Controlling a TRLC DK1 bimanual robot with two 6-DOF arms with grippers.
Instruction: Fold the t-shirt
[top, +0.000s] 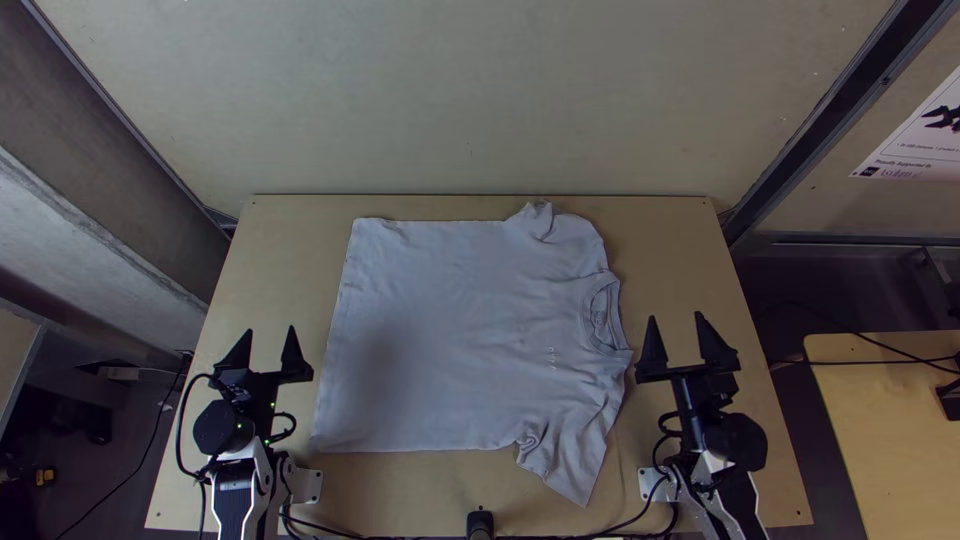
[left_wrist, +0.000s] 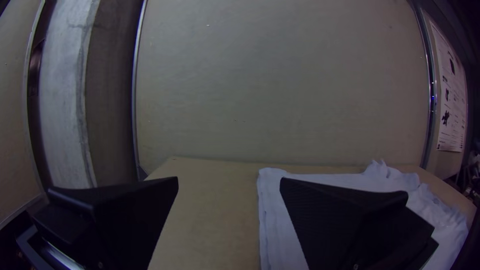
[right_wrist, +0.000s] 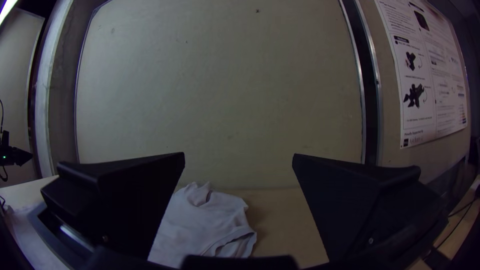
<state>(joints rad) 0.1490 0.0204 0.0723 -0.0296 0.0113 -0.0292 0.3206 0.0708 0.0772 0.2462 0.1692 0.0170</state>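
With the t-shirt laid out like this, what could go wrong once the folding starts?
The far sleeve is rumpled and could fold in as a lump. The near sleeve is creased where it meets the body and might drag askew. The right gripper, open near the collar, may snag it if swept sideways too low.

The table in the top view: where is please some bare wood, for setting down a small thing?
Bare wood shows on the table left of the t-shirt, beyond the left gripper, and in the far right corner, beyond the right gripper. It is crowded just nearer than the collar, where t-shirt and right gripper nearly meet.
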